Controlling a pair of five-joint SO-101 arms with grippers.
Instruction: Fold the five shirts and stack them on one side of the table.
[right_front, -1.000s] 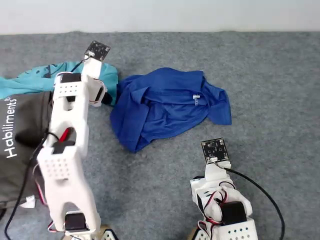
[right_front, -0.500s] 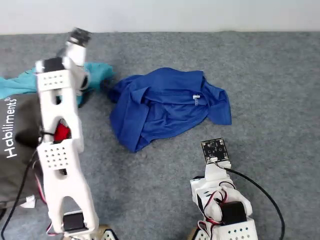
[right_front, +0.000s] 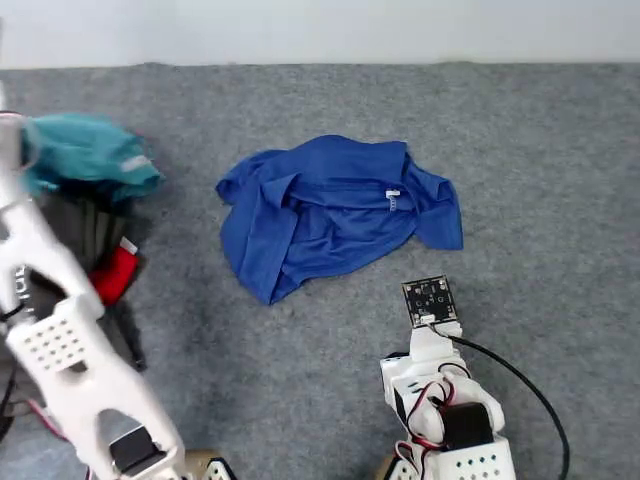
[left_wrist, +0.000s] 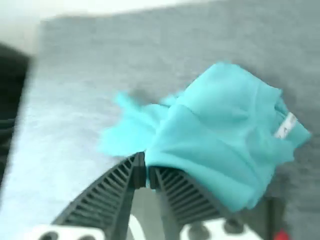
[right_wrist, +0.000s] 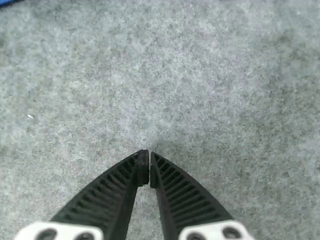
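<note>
Left wrist view: left claw (left_wrist: 146, 172) clamped on a fold of the teal shirt (left_wrist: 225, 145), held bunched at the far left of the grey desk (right_front: 540, 150), beside a dark garment (right_front: 90, 225). Right wrist view: right claw (right_wrist: 145, 170) pressed together on nothing, low over bare desk. Best lift until the cloth hangs open, then lay it flat, clear of the crumpled blue shirt (right_front: 330, 215) mid-desk, before folding.

White perforated arms (right_front: 75, 345) carry black ribbed tools (right_wrist: 144, 167) and cables (right_front: 520, 380).
</note>
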